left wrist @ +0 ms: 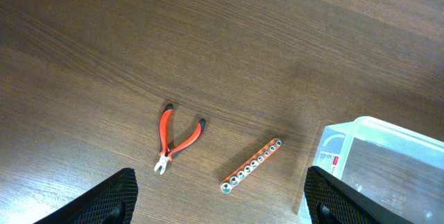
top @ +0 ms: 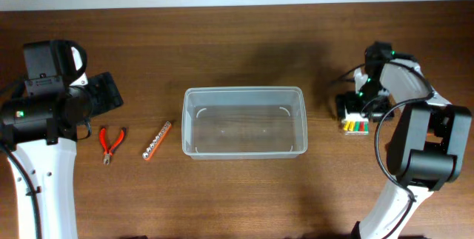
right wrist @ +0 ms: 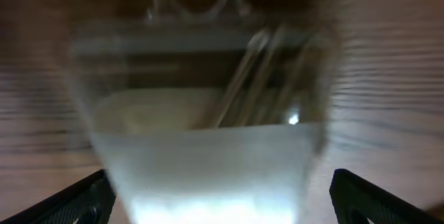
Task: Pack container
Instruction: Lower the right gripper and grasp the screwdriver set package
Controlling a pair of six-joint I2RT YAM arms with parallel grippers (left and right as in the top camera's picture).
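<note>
clear plastic container [top: 244, 89], matt wood table [top: 237, 194]

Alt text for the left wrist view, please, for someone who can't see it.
Red-handled pliers and an orange socket rail lie apart on a dark wooden table, seen from above between the fingers of the open left gripper. A corner of the clear plastic container shows at the lower right.

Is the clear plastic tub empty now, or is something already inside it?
Empty. In the overhead view the tub shows only its bare bottom; the pliers and the orange strip lie outside it.
</note>
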